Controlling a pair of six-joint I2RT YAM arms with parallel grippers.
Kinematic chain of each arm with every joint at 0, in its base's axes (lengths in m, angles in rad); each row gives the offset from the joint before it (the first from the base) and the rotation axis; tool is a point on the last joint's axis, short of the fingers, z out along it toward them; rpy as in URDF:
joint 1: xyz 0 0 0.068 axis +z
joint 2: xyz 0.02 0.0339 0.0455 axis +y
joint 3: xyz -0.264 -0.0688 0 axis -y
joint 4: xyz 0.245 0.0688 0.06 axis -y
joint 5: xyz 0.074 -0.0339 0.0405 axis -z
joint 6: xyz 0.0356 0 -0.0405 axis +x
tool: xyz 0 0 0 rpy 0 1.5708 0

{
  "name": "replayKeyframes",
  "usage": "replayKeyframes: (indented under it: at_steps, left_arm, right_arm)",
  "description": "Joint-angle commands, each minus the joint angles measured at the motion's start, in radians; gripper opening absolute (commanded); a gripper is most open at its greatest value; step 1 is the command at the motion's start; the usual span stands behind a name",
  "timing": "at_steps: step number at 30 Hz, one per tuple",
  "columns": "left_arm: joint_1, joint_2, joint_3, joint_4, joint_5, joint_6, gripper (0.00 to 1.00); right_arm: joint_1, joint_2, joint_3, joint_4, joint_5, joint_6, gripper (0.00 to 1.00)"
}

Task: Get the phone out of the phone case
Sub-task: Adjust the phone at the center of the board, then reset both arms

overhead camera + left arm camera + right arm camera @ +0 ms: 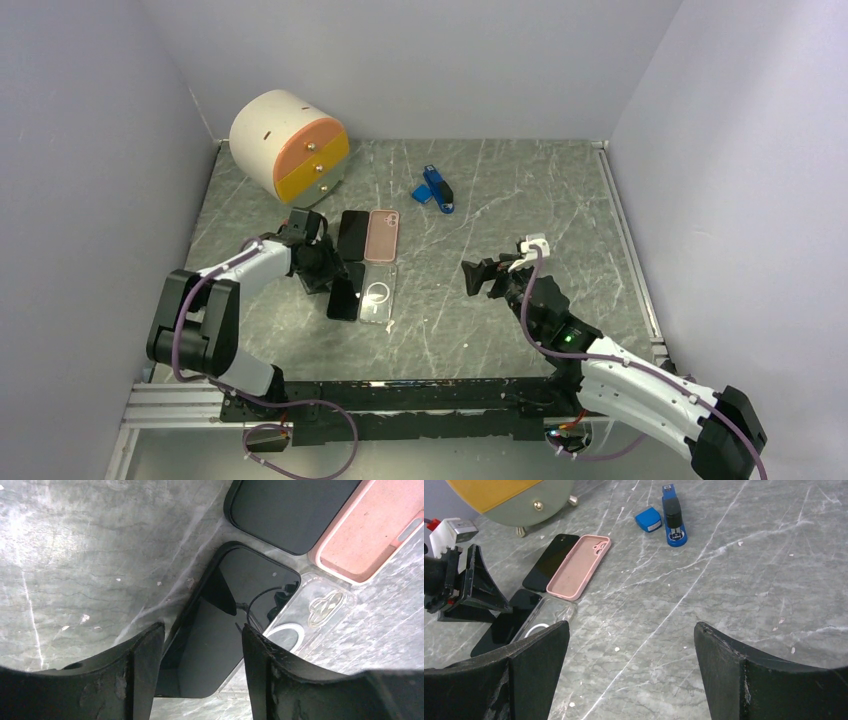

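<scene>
1. Left wrist view: the black phone (240,590) is a glossy slab with rounded corners. Its screen mirrors a cable. It sits on the grey, marble-veined tabletop (90,555).
2. The clear case (320,610) is a transparent shell with a white ring and a camera cut-out, just beside the phone's long edge. Can't tell whether the edges only touch or overlap.
3. The left pincer (202,628) has matte black, scuffed fingers and is part-way open, straddling the phone's near end. One finger sits against one long edge and the other finger covers the opposite edge, so I can't tell if it actually clamps.
4. The right pincer (631,626) is spread wide with nothing in it, over bare tabletop, well apart from the phones.
5. The pink case (365,535) is matte and lies hollow side up, just beyond the clear case. A second black phone (290,510) lies beside it, cut off at the frame edge.
6. Farther back are a blue stapler (673,517) and a small blue box (648,519), close together.
7. A round drawer unit (519,500) with brass knobs stands at the back left, mostly cropped in the right wrist view.
</scene>
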State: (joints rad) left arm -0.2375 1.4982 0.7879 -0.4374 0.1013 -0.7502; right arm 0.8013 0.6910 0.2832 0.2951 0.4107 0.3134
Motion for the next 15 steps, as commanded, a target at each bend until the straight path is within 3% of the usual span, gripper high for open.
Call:
replayKeyframes:
  at_steps: [1,7,15]
  left_arm:
    - [0.007,-0.055,0.032,-0.041,-0.051,-0.015,0.65]
    - [0.015,-0.242,0.061,-0.131,-0.173,0.021,0.77]
    - [0.015,-0.609,0.124,-0.254,-0.364,0.178,0.93]
  right_arm:
    - [-0.001,-0.002,0.038,0.028,0.018,-0.016,0.97]
    - [-0.001,-0.029,0.065,-0.039,0.093,0.0,0.99]
    - [-0.001,-0.133,0.143,-0.245,0.243,-0.016,0.99]
